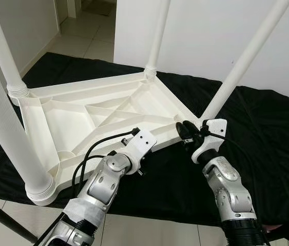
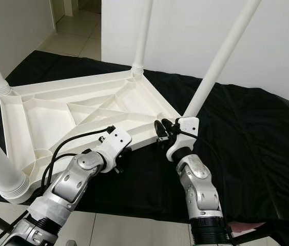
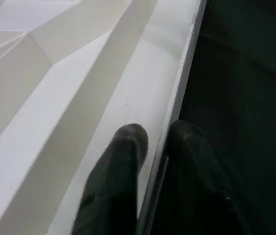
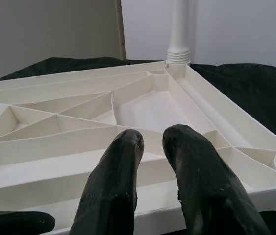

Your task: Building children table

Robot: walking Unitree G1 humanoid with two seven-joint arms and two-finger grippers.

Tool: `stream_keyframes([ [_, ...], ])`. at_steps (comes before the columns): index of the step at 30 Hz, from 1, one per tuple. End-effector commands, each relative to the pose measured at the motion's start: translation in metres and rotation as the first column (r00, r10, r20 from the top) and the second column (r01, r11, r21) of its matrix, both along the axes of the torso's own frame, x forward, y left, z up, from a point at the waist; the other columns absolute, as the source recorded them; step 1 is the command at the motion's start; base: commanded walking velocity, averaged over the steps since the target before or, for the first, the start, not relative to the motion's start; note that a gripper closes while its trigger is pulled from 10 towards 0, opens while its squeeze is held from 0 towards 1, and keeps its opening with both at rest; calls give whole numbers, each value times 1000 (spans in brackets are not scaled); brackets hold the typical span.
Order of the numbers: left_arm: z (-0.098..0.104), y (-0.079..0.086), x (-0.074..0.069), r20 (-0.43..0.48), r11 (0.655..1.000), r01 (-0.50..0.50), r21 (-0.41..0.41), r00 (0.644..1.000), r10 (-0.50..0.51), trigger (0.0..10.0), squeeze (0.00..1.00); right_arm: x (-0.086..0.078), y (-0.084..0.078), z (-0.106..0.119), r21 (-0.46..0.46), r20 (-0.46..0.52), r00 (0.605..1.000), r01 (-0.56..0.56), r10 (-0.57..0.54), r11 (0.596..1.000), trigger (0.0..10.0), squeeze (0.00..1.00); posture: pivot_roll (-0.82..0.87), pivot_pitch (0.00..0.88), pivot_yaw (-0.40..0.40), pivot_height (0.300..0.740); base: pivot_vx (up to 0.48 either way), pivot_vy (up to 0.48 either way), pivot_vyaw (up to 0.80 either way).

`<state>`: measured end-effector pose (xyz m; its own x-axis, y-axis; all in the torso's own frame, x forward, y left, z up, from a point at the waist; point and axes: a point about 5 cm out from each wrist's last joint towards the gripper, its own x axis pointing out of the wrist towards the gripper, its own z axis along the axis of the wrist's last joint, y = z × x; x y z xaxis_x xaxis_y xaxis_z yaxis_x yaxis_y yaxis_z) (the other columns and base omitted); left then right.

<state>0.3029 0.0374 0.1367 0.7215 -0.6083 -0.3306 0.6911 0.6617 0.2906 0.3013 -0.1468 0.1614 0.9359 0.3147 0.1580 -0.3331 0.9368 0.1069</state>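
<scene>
1. Left eye view: upturned table top (image 1: pixel 82 120) lies on black cloth (image 1: pixel 267 133), four legs up
2. Left gripper (image 3: pixel 152 142) straddles near rim narrowly, at 6 o'clock
3. Right gripper (image 1: pixel 185 130) narrow, over rim beside 3 o'clock leg (image 1: pixel 236 66)

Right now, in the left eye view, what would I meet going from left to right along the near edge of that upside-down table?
Near-left leg → left arm's wrist at the table rim → right fingers at the near-right corner → right leg → black cloth.
</scene>
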Motion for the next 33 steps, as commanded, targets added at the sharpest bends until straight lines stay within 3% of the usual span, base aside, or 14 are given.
stream_keyframes([
  [1,31,-25,-10,126,980,186,-70,976,-177,10000,396,0,-1,-2,0,-1,1000,9,-9,1000,10000,0,30,0,-108,740,0,0,0],
  [2,33,-28,-12,138,976,203,-84,972,-190,10000,1000,0,-1,-2,2,-2,1000,10,-10,1000,10000,0,34,0,-108,740,0,0,0],
  [11,27,-39,-20,153,954,298,-38,945,-289,10000,1000,2,3,-1,7,3,1000,7,-7,1000,10000,0,35,0,-106,740,0,0,0],
  [12,28,-39,-20,157,953,301,-34,943,-292,10000,392,2,3,-1,7,3,1000,7,-7,1000,10000,0,35,0,-106,740,0,0,0],
  [13,28,-36,-21,153,953,302,-39,944,-293,10000,0,1,4,-2,6,4,1000,6,-6,1000,10000,0,30,0,-98,740,0,0,0],
  [21,31,-26,-22,141,959,276,-61,954,-265,10000,0,-1,5,-2,3,5,1000,7,-7,1000,10000,0,25,0,-90,740,0,0,0],
  [24,37,-2,-27,124,976,185,-111,978,-171,10000,0,-3,5,-3,3,-6,1000,19,-19,1000,10000,0,28,0,-86,740,0,0,0],
  [26,37,-2,-27,124,976,185,-111,978,-171,10000,0,-3,5,-3,3,-6,1000,19,-19,1000,10000,0,28,0,-86,740,0,0,0],
  [27,41,11,-32,132,979,142,-145,984,-123,10000,0,-3,6,-5,-14,-15,999,30,-31,999,10000,0,32,0,-90,740,0,0,0],
  [29,41,11,-32,132,979,142,-145,984,-123,10000,0,-3,6,-5,-14,-15,999,30,-31,999,10000,0,32,0,-90,740,0,0,0],
  [30,44,23,-37,143,981,92,-169,987,-68,10000,0,-2,9,-8,-39,-26,999,33,-34,999,10000,0,42,0,-103,740,0,0,0],
  [33,40,34,-43,138,988,55,-147,990,-35,10000,0,-2,13,-10,-57,-31,999,18,-20,998,10000,0,52,0,-118,740,0,0,0],
])
